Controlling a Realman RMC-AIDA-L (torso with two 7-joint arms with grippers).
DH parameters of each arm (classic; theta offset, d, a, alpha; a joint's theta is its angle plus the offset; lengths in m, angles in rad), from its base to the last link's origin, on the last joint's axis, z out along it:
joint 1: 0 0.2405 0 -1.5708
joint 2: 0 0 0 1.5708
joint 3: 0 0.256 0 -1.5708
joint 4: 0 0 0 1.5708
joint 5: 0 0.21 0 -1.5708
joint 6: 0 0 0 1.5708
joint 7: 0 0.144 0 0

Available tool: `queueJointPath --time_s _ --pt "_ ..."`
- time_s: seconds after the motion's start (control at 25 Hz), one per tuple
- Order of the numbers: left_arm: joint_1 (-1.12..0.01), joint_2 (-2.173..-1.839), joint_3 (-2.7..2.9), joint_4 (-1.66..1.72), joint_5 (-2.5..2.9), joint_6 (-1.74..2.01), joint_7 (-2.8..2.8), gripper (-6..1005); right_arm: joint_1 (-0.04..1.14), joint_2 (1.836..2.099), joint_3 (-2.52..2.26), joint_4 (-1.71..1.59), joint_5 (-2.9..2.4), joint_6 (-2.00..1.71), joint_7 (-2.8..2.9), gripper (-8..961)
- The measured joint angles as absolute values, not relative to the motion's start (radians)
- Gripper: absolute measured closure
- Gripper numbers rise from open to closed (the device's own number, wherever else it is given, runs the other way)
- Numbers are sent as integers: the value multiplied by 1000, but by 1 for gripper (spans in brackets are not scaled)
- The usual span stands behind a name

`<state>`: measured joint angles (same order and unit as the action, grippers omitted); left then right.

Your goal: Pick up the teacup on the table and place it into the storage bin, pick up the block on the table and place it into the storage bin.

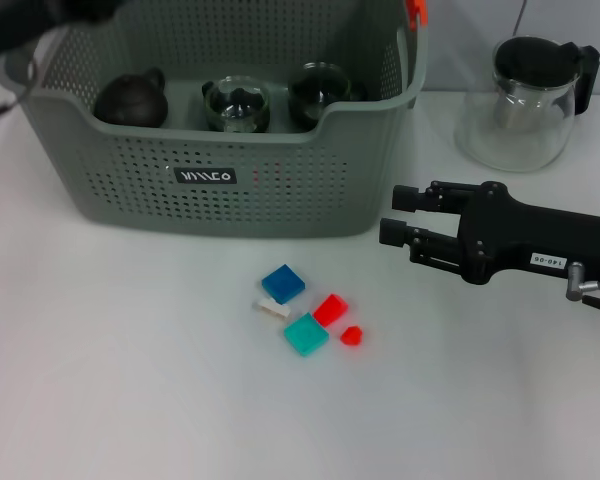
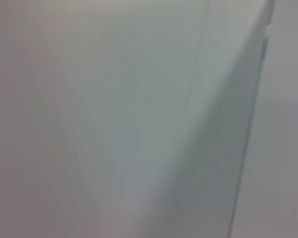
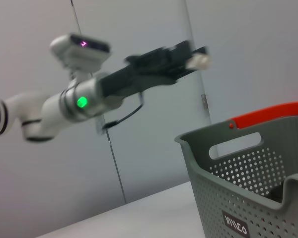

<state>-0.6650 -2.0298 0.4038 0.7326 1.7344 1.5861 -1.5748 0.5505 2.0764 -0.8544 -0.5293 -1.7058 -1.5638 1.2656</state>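
The grey-green storage bin (image 1: 230,185) stands at the back of the table. It also shows in the right wrist view (image 3: 248,198). Inside it are two glass teacups (image 1: 236,104) (image 1: 318,92) and a dark teapot (image 1: 132,100). No teacup shows on the table. Several small blocks lie in front of the bin: blue (image 1: 282,284), white (image 1: 273,308), teal (image 1: 306,334) and red (image 1: 330,309). My right gripper (image 1: 390,214) is open and empty, right of the blocks and above the table. My left gripper (image 3: 188,54) is raised high above the bin, with a small pale thing at its tip.
A glass pitcher with a black lid (image 1: 525,100) stands at the back right, behind my right arm. A tiny red piece (image 1: 351,336) lies by the teal block. An orange handle (image 1: 415,12) sits on the bin's rim. The left wrist view shows only a pale blurred surface.
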Motion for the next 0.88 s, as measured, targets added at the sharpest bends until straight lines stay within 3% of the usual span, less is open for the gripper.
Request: queueJointPath --time_s 0.32,0.56,0.72,0.88 --pt "-745 -2010 843 1040 2056 1221 -2021 581 550 2075 -854 -528 -1706 -1562 1266 435" --pt "-843 -2041 931 1020 2354 1091 -2236 578 556 2076 -855 -528 -1709 -1556 1266 436" --pt "-836 -2081 932 1018 2393 1020 -2228 577 557 2077 -855 -528 -1710 -1552 1266 436" --pt "-793 -2092 882 1040 2272 1015 -2192 575 553 2077 -855 -528 -1710 -1552 1265 436"
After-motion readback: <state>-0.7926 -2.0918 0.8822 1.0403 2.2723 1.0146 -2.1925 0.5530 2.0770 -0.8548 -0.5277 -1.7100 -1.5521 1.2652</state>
